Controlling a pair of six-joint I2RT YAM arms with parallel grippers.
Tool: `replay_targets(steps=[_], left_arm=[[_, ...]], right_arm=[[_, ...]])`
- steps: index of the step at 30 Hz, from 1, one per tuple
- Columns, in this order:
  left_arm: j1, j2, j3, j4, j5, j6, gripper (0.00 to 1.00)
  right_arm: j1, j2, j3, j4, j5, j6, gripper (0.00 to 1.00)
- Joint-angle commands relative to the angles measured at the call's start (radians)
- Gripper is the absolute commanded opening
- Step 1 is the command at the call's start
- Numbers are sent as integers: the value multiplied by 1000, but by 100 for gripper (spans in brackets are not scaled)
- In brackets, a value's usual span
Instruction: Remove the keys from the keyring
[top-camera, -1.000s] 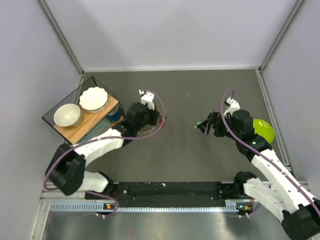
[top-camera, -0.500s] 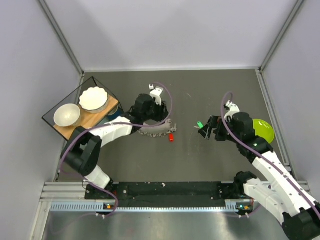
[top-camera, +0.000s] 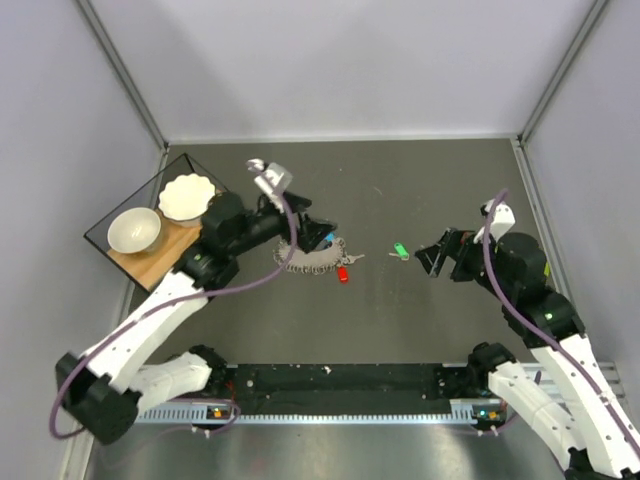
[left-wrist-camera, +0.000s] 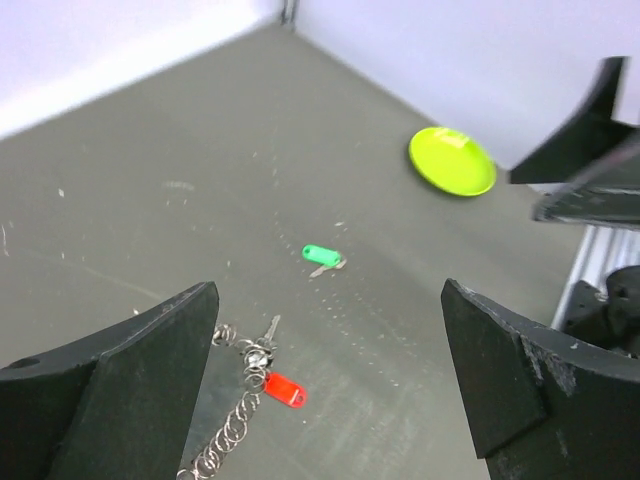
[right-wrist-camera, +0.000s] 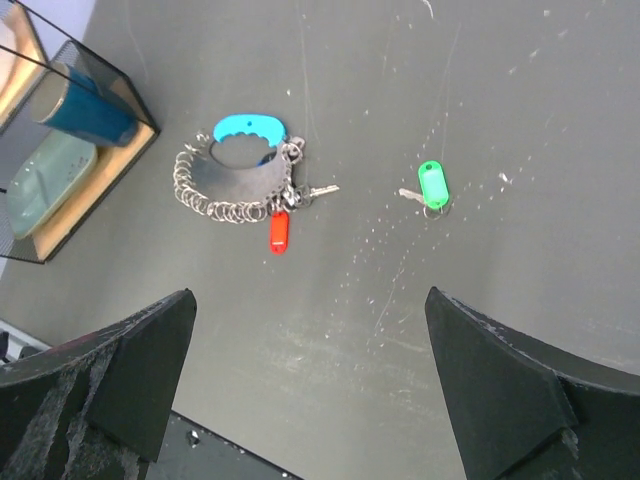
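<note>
Gaping empty: left fingers (left-wrist-camera: 120, 390), right fingers (right-wrist-camera: 110, 370) | 1 green key (right-wrist-camera: 433, 186) apart | 1 red key (right-wrist-camera: 279, 232)

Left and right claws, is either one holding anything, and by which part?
Nothing is held. The left claw and right claw both stand open; the red-tagged silver key bunch and green-tagged silver key lie untouched on the dark table.

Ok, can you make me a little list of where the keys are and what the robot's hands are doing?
Green key: lying alone on the table, apart from the chain
Red tag: right beside the chain, looks joined to it
Chain: curled in a loop, blue handle touching it
Left gripper: open, holding nothing, over the chain
Right gripper: open, holding nothing, near the green key
Plate: lime green, by the right arm
</note>
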Motion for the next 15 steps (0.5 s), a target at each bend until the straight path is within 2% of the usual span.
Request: replay_targets(steps=[1,7,15], left_arm=[[3,-172,-124,-19,67,-2,99],[2,-405,-261,7,90,-58,99],[-1,-485,-283,15,4,-53,99]], right_arm=[[3,-62,72,-49,4,-43,99],[4,-75,102,-39,-96,-80,99],[1,-53,116,-27,-107,-121,99]])
